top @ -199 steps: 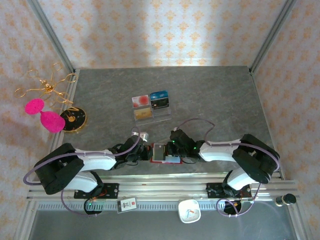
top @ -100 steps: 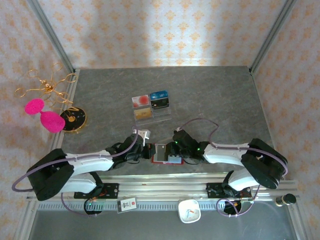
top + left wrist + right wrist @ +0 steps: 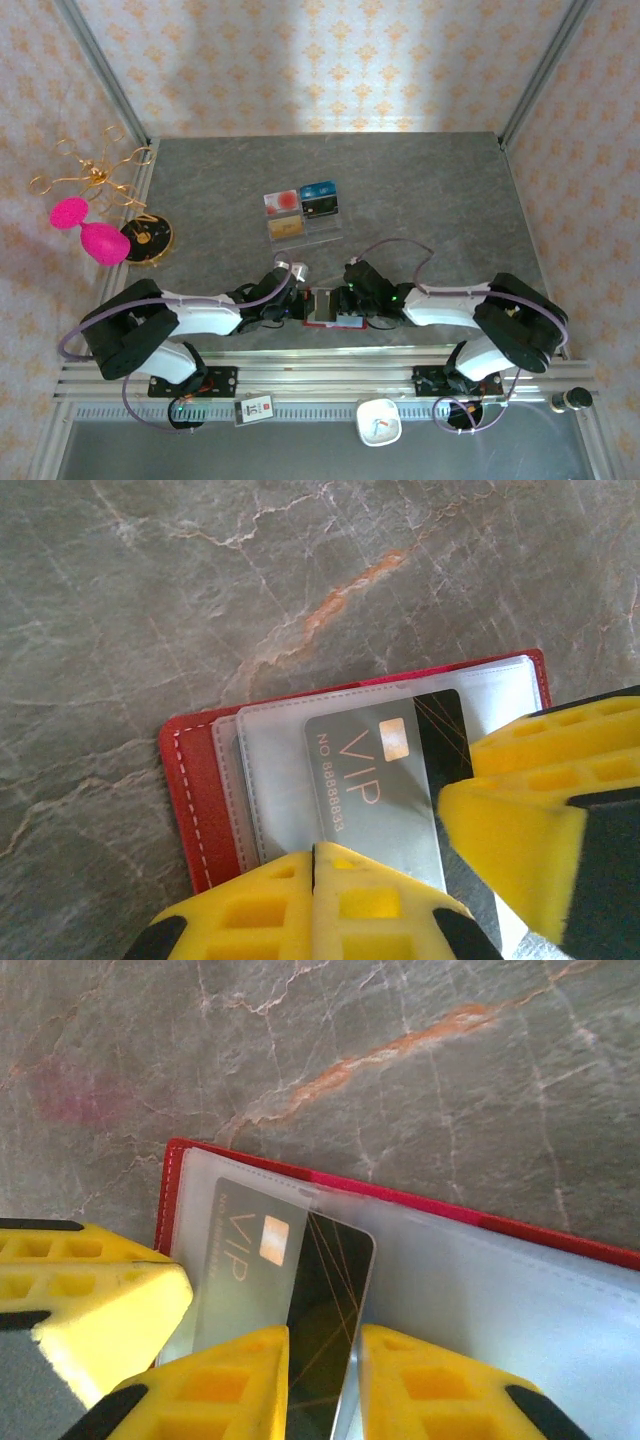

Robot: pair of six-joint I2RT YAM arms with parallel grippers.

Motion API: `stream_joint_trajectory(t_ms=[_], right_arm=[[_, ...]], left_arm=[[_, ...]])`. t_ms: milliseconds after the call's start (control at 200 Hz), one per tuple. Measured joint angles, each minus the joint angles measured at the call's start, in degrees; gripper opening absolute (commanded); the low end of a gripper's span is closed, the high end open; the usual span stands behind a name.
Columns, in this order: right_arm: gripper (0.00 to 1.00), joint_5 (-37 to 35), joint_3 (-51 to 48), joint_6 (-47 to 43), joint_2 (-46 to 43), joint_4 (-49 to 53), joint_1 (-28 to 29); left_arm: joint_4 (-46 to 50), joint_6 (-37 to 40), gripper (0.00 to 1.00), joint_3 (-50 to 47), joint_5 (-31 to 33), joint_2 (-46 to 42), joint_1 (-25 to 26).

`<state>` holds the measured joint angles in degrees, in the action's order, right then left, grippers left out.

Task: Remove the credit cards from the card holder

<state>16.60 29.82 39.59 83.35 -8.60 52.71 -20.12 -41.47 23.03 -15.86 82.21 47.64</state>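
The card holder [image 3: 190, 800] is lying open and flat at the near edge of the bench [image 3: 420, 190], about midway along it, with its pale sleeves [image 3: 480, 1270] facing up. 1 credit card [image 3: 375, 780], grey and black with "VIP" print, is sitting partly inside a sleeve. Its printed end is showing frosted under the plastic and its dark end is lying bare. I am judging the extraction as begun but not finished, since the card is not yet clear of the holder. Whether more cards are sitting in the other sleeves, I cannot tell.

The left gripper [image 3: 315, 865] is resting over the holder at the card's edge, pads pressed together with nothing between them. It is probably pinning the holder down. The right gripper [image 3: 325, 1360] is standing with jaws slightly apart, and the card's dark end is showing through the gap. No pinch on the card is evident.

Further out, toward the middle of the bench, a clear acrylic stand [image 3: 303, 215] is carrying 4 other cards, well apart from the holder.
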Motion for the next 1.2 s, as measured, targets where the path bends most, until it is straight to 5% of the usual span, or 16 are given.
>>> stream_joint_trajectory(t_ms=[280,1046,1201], right_arm=[[0.07,-0.61,0.02,0.33,-0.22,-0.44,-0.04],[0.00,-11.41,-1.60,-2.08,-19.93,15.52,-0.28],[0.00,-15.58,5.25,-8.31,-22.45,18.99,-0.42]], left_arm=[[-0.35,0.02,0.00,0.92,0.11,1.14,0.44],[-0.42,0.00,0.00,-1.64,-0.85,-2.64,-1.18],[1.97,0.37,0.44,-1.33,-0.81,-8.55,-1.31]])
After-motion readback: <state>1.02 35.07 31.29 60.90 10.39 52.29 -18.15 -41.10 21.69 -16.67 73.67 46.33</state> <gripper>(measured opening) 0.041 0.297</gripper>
